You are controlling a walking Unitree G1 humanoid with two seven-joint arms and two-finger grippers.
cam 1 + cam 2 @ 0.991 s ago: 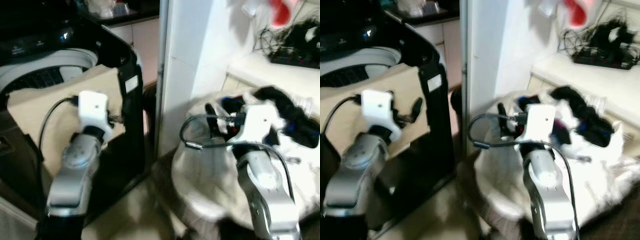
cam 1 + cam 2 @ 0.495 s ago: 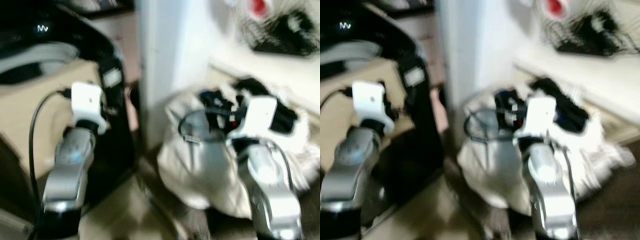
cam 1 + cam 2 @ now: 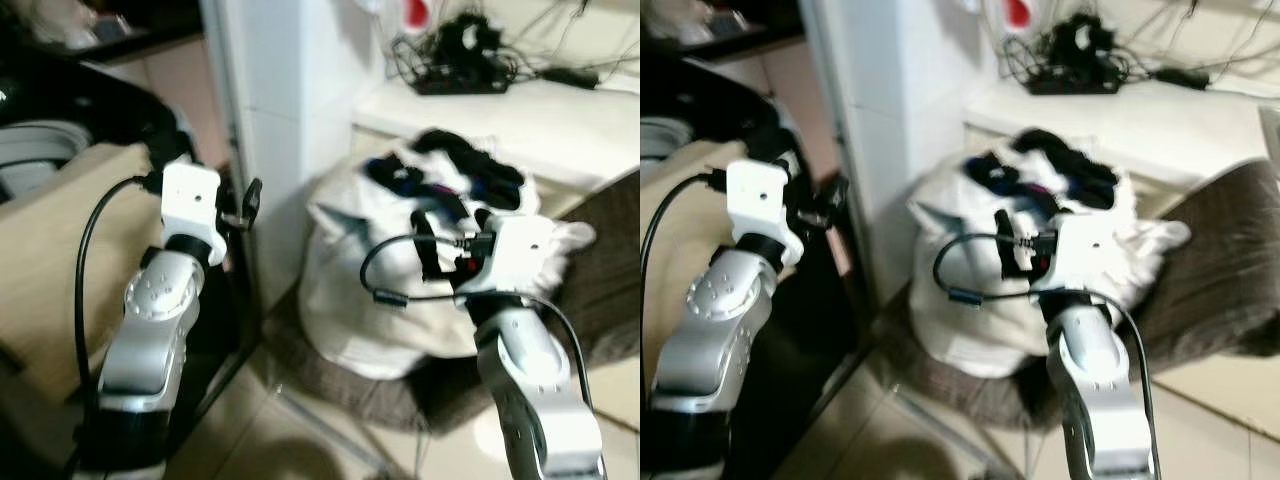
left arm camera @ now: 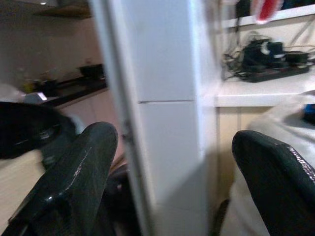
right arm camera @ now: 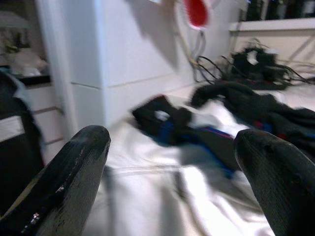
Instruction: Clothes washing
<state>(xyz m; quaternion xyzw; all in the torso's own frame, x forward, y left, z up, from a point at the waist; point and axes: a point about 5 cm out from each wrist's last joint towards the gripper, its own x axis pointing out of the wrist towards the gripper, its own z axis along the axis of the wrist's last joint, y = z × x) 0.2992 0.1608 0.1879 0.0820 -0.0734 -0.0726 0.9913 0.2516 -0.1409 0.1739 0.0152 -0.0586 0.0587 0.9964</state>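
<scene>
Evidently the camera has swung rightwards since a second ago: in the left eye view the washing machine (image 3: 40, 160), formerly filling the left half, is now pushed to the edge, and the white laundry bag (image 3: 350, 270) is brought towards the middle. The things themselves are not judged to have moved. The bag, stuffed with dark clothes (image 3: 450, 175), is seen resting on a brown cushion (image 3: 600, 270) beside a white pillar (image 3: 290, 110); loading is therefore judged not yet begun.

In the right eye view the right gripper (image 3: 1006, 243) is held up just before the bag, and the left gripper (image 3: 835, 200) near the pillar. A pale counter (image 3: 1120, 110) carrying a tangle of cables (image 3: 1070, 60) is shown behind (tiled floor lies below).

In the left wrist view the left gripper's fingers (image 4: 69, 182) are spread wide, nothing between them.

In the right wrist view the right gripper's fingers (image 5: 64, 177) are likewise parted and empty, aimed at the clothes.
</scene>
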